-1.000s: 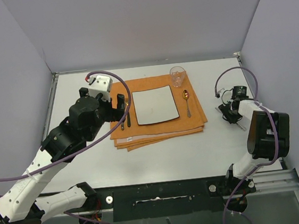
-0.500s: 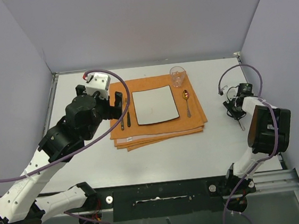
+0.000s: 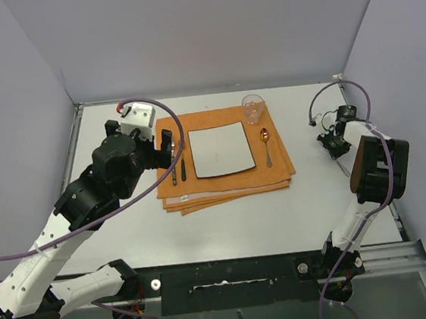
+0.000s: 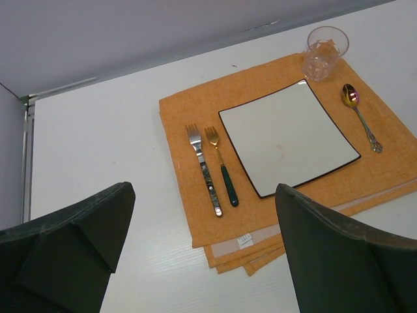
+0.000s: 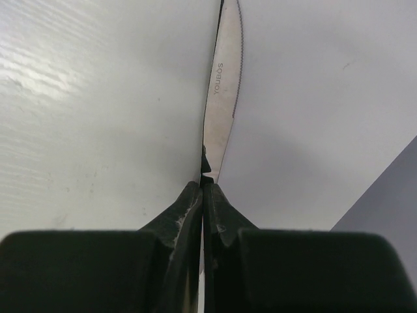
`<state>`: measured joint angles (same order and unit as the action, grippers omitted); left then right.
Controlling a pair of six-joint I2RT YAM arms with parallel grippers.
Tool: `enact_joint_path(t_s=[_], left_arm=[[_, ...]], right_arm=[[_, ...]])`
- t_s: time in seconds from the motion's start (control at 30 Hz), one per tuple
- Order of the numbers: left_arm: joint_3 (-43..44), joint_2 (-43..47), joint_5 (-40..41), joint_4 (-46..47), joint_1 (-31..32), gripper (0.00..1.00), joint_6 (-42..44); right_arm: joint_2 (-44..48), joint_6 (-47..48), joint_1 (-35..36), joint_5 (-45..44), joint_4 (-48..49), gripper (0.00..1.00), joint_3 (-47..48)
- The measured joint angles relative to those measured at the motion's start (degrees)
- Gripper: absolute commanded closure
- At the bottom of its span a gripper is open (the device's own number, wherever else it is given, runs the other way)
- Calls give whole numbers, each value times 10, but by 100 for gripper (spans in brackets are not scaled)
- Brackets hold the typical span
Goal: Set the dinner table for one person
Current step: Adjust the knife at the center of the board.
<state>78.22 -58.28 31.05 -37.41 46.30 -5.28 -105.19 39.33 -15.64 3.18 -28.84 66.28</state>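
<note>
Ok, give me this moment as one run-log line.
left end effector: open, empty | right end effector: shut on silver serrated metal knife, right of orange folded cloth placemat | knife not yet placed

Even, diffuse overhead light; shadows soft and faint. Top view sharp. Right wrist view: glare streaks on dinner table [image 5: 58,72] upper left, knife [image 5: 221,98] dull and pale, fingers [image 5: 176,222] soft-focus along the bottom.

Overhead camera looks down on the whole worktop [image 3: 228,226]. Raised left wrist camera shares the placemat [image 4: 189,107] ahead of its gripper [image 4: 202,195]; the right wrist's hugs a knife [image 5: 221,98].
</note>
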Motion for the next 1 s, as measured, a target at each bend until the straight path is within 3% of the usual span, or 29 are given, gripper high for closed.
enact_joint_path(t_s=[0.43, 1.0], left_arm=[[0, 0, -3, 4, -4, 10, -3], [0, 0, -14, 3, -7, 10, -17]], right_arm=[[-71, -55, 80, 37, -28, 100, 107], [-170, -153, 116, 49, -38, 100, 252]])
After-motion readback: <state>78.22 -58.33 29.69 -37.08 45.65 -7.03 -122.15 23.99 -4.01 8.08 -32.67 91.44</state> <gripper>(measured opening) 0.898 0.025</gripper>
